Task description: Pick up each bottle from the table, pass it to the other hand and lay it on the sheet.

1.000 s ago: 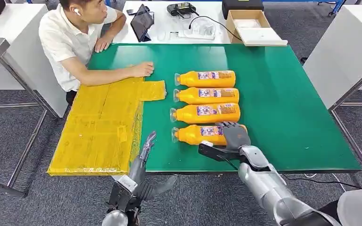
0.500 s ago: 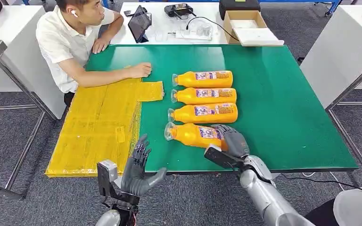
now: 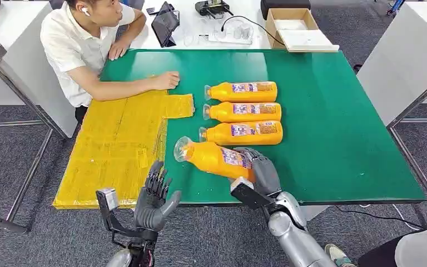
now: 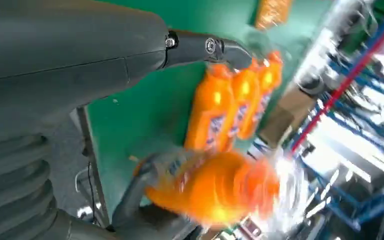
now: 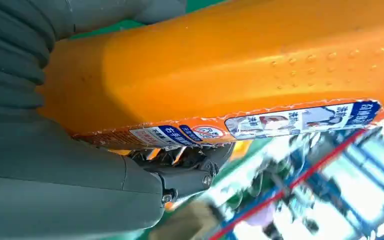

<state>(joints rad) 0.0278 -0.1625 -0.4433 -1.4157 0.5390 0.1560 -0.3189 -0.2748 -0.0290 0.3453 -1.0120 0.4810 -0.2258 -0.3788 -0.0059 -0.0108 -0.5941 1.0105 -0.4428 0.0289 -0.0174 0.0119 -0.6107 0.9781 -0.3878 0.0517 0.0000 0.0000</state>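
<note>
A: Where is the bottle now?

B: The right hand (image 3: 258, 169) grips the nearest orange bottle (image 3: 214, 157) round its base end and holds it over the near edge of the green bench (image 3: 333, 128). Its clear cap points left and far, slightly raised. The right wrist view shows the fingers (image 5: 180, 162) wrapped under the body, just below the label.

A: And the other hand?

B: The left hand (image 3: 154, 199) is raised just off the near edge of the bench, palm turned sideways, fingers (image 3: 157, 177) spread wide and holding nothing. It is near the cap end but not touching the bottle.

A: How should the pass go?

B: I would bring the cap end further left until the bottle's middle lies between the left fingers and thumb. The right hand should let go only once the left has closed firmly. The body looks smooth and rounded, so a loose hold could let it roll or slip.

A: What else about the bottle?

B: Bright orange plastic with a blue, white and orange label along one side; it appears full. Three like bottles (image 3: 243, 112) lie side by side further off, caps to the left. The yellow sheet (image 3: 117, 146) lies to the left, draped over the bench's near left corner.
</note>
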